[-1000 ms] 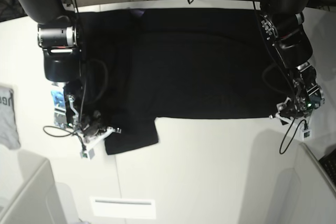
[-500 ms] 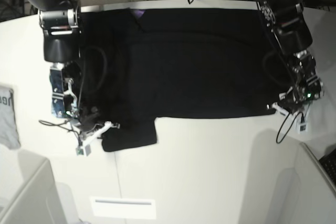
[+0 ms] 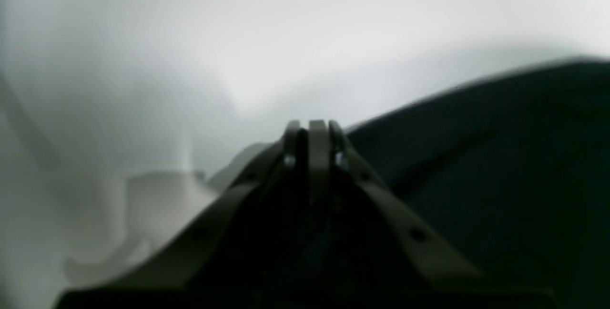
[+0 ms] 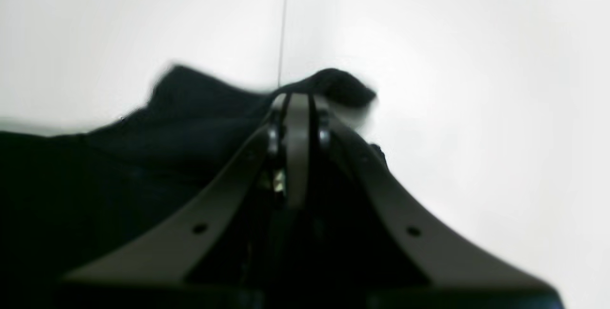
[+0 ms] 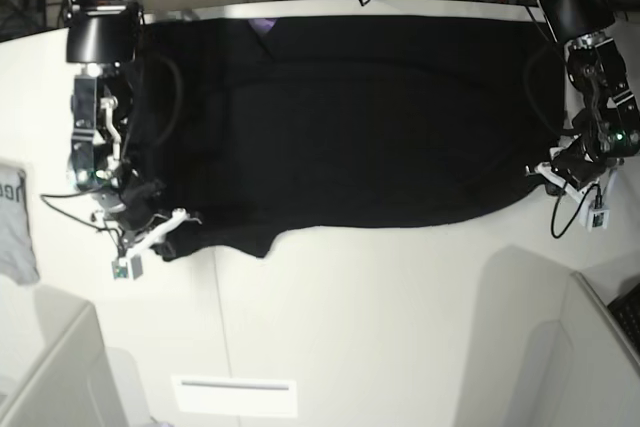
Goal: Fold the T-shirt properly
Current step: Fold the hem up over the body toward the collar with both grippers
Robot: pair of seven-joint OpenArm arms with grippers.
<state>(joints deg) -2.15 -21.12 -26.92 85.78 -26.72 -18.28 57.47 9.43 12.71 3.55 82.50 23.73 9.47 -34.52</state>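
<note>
Base view has the right hand [image 5: 165, 232] at the picture's left, raised above the table [image 5: 400, 327], its fingers closed flat on the near corner of the shirt [image 5: 350, 117]. On the other side of the picture the left hand [image 5: 545, 175] sits at the shirt's far lower corner, also closed, with the black cloth running right up to it. From the right wrist view the two fingers press together with no gap, and a bunched fold of black cloth [image 4: 200, 104] pokes out just past their tips; it looks pinched, seen over a thin seam in the white table. From the left wrist view the fingers are likewise pressed together at the cloth's edge [image 3: 476, 156]; the picture is blurred, so I cannot say for sure that cloth is between them, though the hem meets the tips.

Outward from both hands, the shirt lies spread across the back half of the table, plain black side up, wide from one arm to the other. Its near edge dips at the left corner and curves up toward the right one. A small grey garment [image 5: 12, 227] lies at the table's left edge, well apart from the shirt. A white slotted plate [image 5: 235, 395] sits near the front edge.
</note>
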